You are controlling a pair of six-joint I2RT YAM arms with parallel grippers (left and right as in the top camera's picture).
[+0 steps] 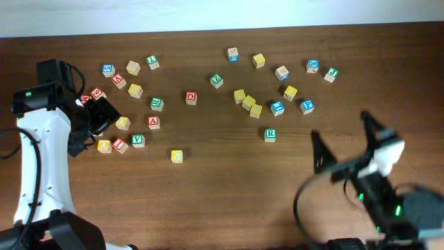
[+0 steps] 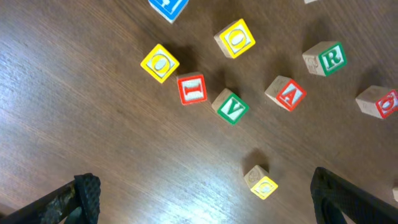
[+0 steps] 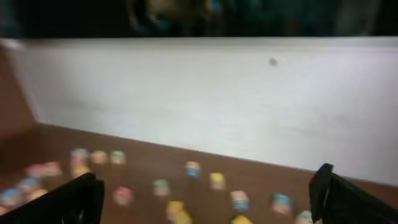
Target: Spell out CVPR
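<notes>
The left gripper (image 2: 205,186), spread wide, hovers just short of the green V block (image 2: 231,106).

Soft even light; right wrist view blurred, blocks (image 3: 193,168) seemingly unreadable.

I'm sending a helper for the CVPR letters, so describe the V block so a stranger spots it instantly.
Look at the left side of the wooden table, next to the white left arm. Three blocks form a short row there: a yellow block, a red I block, then the V block. It is the row's only green one, at the end away from the arm.
</notes>
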